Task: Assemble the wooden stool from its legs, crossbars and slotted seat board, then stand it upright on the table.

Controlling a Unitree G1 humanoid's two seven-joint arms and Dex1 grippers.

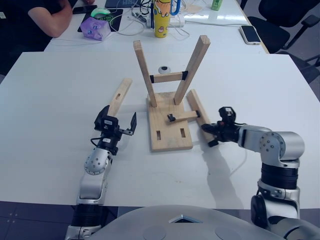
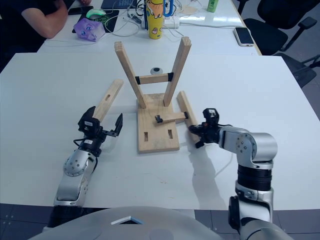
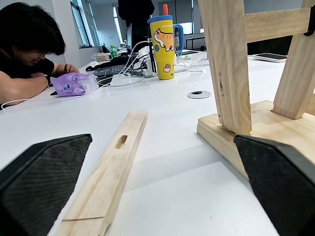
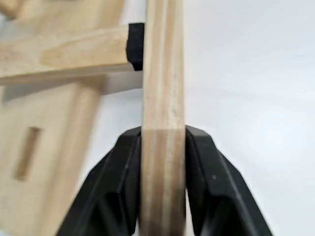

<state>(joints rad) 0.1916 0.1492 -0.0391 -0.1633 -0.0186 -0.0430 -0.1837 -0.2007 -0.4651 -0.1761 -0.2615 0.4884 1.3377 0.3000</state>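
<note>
Clamping third leg, right fingers, yellow cup, phone, pouch beyond

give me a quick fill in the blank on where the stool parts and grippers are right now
1. The right gripper is shut on the lying leg at the seat board's ___ side.
2. The left gripper is ___, close to the loose leg.
3. ___ upright legs stand in the seat board, joined by a crossbar.

Missing words: right; open; two
</note>
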